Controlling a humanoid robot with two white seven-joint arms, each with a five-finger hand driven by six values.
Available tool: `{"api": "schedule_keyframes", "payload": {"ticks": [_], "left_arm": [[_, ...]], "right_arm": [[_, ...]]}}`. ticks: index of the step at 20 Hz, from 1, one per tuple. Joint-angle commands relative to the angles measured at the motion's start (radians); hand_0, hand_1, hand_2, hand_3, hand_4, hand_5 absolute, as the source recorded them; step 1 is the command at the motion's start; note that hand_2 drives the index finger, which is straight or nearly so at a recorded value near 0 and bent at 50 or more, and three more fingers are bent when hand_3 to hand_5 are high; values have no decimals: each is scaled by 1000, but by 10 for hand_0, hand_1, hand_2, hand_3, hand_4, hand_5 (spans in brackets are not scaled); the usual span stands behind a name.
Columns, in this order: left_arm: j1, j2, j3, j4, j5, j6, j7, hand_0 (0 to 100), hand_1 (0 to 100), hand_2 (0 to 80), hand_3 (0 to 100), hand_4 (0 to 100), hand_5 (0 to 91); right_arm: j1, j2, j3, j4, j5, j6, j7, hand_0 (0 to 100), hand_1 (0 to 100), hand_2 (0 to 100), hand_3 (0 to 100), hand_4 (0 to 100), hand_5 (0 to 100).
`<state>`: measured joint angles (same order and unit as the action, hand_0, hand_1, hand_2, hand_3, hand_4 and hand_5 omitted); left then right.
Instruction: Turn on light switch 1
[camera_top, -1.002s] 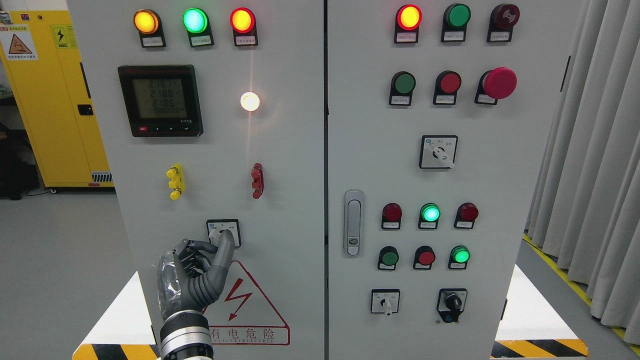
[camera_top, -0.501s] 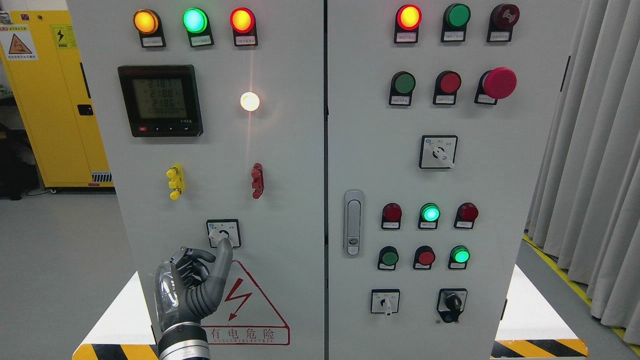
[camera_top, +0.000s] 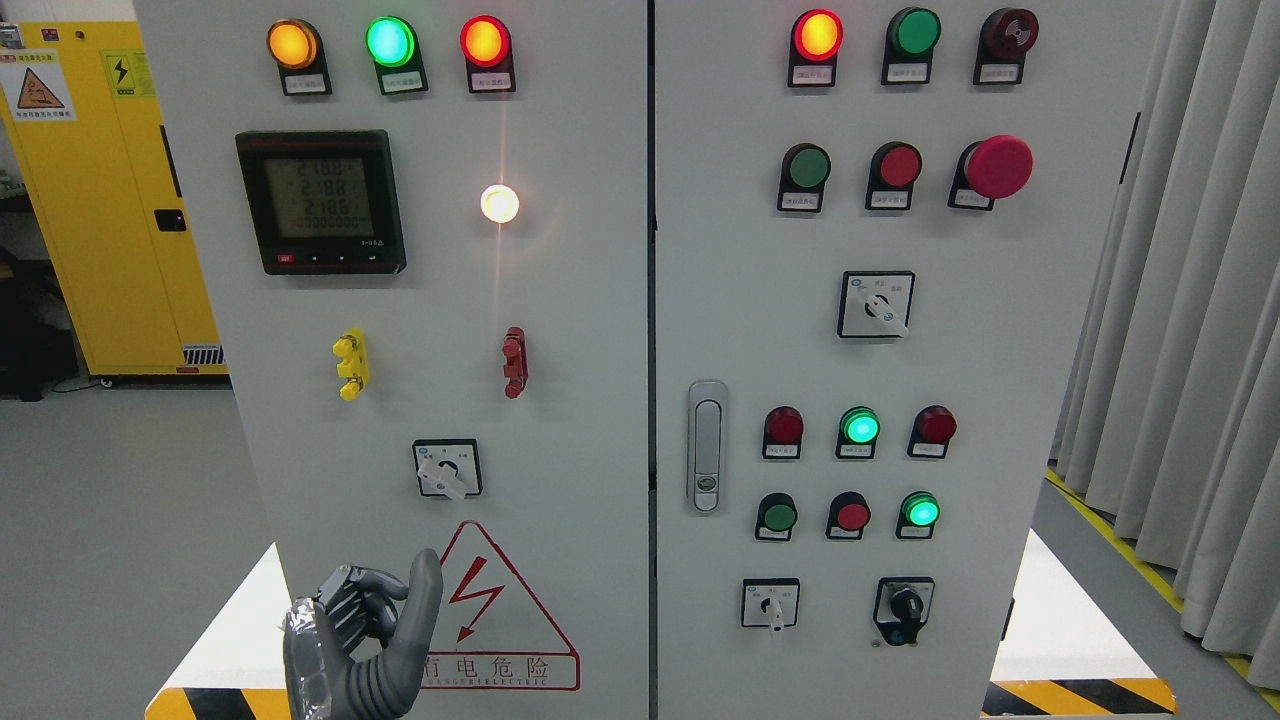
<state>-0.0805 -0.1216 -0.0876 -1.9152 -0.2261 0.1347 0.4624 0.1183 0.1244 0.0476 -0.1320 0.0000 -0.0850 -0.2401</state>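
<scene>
1. Low on the left door of the grey cabinet (camera_top: 560, 330), the left robot hand (camera_top: 365, 635) hangs below the rotary switch (camera_top: 447, 468), apart from it; 1 finger (camera_top: 422, 595) points upward and the others are curled into the palm, clenched on nothing; the right hand is out of view.
2. That switch sits in a square black-framed plate, its white lever slanting down to the right; nothing covers it.
3. Just beside the hand to the right is a red-outlined warning triangle (camera_top: 500, 600) with a lightning bolt, and under it the characters 有电危险 with a smaller line of print too fine to read.
4. Above the switch stand a yellow terminal (camera_top: 350, 364) and a red terminal (camera_top: 514, 361), both knobbly plastic; higher up a black meter (camera_top: 321, 200) shows rows of digits, and a white lamp (camera_top: 499, 203) glows bright.
5. Along the top are 3 round lit lamps: orange, green, red; each has a small label too small to read.
6. On the right door are more round buttons, a red mushroom button (camera_top: 998, 166), a metal latch (camera_top: 707, 445) and 3 further rotary switches.
7. At the far left stands a yellow cabinet (camera_top: 100, 200) bearing hazard stickers; pleated grey curtains (camera_top: 1190, 330) hang at the right.
</scene>
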Motion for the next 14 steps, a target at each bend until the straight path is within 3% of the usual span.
{"api": "schedule_keyframes", "payload": {"ticks": [1, 3, 4, 10, 14], "left_arm": [[266, 54, 58, -7, 91, -121, -2, 97, 499, 730, 1000, 1000, 882], [342, 82, 101, 18, 167, -170, -10, 97, 493, 714, 1000, 1000, 879], [370, 94, 124, 44, 204, -200, -30, 100, 487, 669, 1000, 1000, 872], [468, 151, 207, 292, 378, -314, -97, 85, 440, 643, 1000, 1000, 839], [495, 168, 207, 600, 415, -431, -230, 84, 424, 652, 1000, 1000, 836]], "right_arm": [[0, 0, 0, 0, -29, 1, -1, 0, 500, 40, 0, 0, 0], [0, 0, 0, 0, -29, 1, 1, 0, 500, 40, 0, 0, 0], [1, 0, 0, 0, -29, 1, -1, 0, 500, 40, 0, 0, 0], [0, 0, 0, 0, -29, 1, -1, 0, 500, 40, 0, 0, 0], [0, 0, 0, 0, -29, 1, -1, 0, 500, 40, 0, 0, 0]]}}
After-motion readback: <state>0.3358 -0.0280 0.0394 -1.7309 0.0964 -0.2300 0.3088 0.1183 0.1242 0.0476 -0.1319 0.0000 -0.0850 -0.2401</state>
